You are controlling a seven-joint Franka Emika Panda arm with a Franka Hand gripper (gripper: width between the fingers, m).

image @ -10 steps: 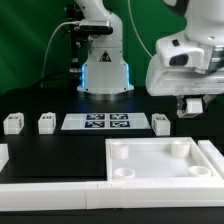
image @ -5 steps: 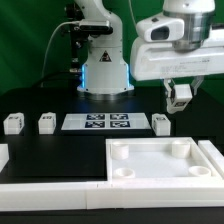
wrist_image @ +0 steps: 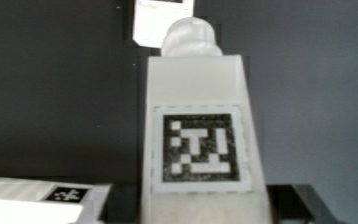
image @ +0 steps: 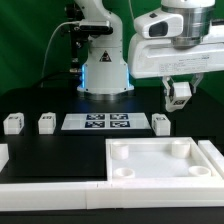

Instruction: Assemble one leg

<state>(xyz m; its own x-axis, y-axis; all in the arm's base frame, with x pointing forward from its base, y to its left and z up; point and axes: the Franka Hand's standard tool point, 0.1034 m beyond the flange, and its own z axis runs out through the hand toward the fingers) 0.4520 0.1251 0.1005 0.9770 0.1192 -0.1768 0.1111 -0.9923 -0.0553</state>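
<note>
My gripper [image: 178, 96] is raised above the table at the exterior view's right and is shut on a leg [image: 179, 95], a small white block with a black-and-white tag. In the wrist view that leg [wrist_image: 197, 125] fills the middle, long and upright between the dark fingers [wrist_image: 313, 204], tag facing the camera. The large white tray part [image: 160, 161] with corner sockets lies on the table below the gripper. Three more legs stand on the table: two at the left [image: 13, 124] [image: 46, 123] and one [image: 161, 124] right of the marker board.
The marker board [image: 97, 122] lies at mid table; the tray part's corner also shows in the wrist view [wrist_image: 43, 192]. The robot base [image: 105, 70] stands behind it. A white rail [image: 50, 170] runs along the front edge, with a white piece [image: 3, 156] at the far left.
The gripper has lifted with the leg from near the table at the right and moved slightly left over the last second; since half a second ago it has barely moved.
</note>
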